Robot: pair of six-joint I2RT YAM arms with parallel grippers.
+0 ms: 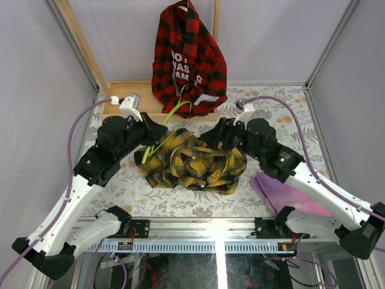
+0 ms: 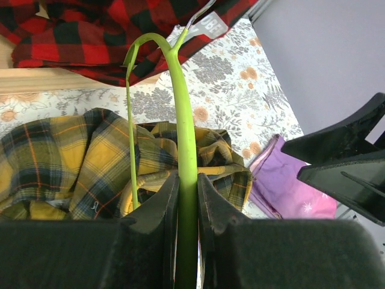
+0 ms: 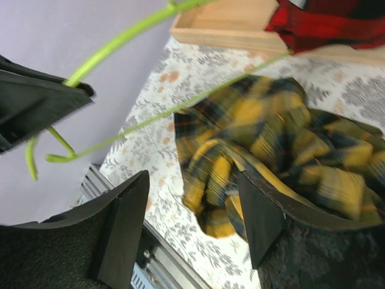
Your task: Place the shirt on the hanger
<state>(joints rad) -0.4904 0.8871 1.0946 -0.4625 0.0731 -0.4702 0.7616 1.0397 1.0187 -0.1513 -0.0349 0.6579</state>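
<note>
On the middle of the worktop lies the shirt, all bunched up. Over it sticks the hanger, pinched tight in the left hand. The right hand is open wide, holding nothing, close by the shirt's right side.

Top camera looked down over the table; close wrist views, the right blurred and probably facing left, shared the shirt.

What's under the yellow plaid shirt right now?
Only the floral table cover shows around the shirt. The hanger, clamped in the left hand, passes above it; whatever lies beneath the bunched folds is hidden.
</note>
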